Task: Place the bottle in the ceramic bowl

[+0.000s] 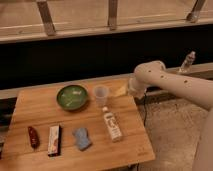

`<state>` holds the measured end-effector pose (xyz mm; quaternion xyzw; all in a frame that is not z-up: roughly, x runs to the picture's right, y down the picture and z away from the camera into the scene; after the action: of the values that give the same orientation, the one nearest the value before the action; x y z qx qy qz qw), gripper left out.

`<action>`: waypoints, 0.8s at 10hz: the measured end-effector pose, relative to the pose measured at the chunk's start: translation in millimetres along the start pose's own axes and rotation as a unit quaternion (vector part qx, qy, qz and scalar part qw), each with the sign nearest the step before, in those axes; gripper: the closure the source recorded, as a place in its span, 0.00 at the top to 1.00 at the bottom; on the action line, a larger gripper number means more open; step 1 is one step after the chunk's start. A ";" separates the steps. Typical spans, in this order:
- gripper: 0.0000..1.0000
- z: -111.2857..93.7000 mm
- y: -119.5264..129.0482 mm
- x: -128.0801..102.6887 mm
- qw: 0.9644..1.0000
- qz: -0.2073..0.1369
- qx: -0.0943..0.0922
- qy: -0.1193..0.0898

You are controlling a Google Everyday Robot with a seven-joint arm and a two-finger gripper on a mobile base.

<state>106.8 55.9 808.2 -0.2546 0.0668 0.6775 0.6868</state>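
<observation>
Two task things: the bottle (113,126) and the ceramic bowl (72,96), both on the wooden table (30,112) and apart from each other.
Where my gripper is: my gripper (121,90) hangs at the far right edge of the table, just right of the plastic cup (101,95).
State of my jaws: apart, with nothing between them.
How the bottle lies: on its side on the right part of the table, white cap pointing to the far side, printed label up.
The bottle against my jaws: it lies on the near side of them and a little to the left, apart from them and untouched; the cup stands at the far end of it, beyond the cap.
Where the ceramic bowl sits: far middle of the table, just left of the cup, green with pale marks inside, no bottle in it.
My arm (175,85): white, reaching in from the right.
Near left row: a red object (33,137), a flat packet (54,140) and a blue cloth (81,138), left to right.
Far right ledge: a clear bottle (187,62) standing upright.
</observation>
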 end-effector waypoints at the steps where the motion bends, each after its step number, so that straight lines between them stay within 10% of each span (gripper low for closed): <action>1: 0.80 5.7 18.6 13.6 1.000 -0.016 -0.008 0.010; 8: 0.80 20.3 41.6 27.2 0.998 -0.058 -0.016 0.030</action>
<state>63.6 87.3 803.0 -0.2891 0.0617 0.6294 0.7186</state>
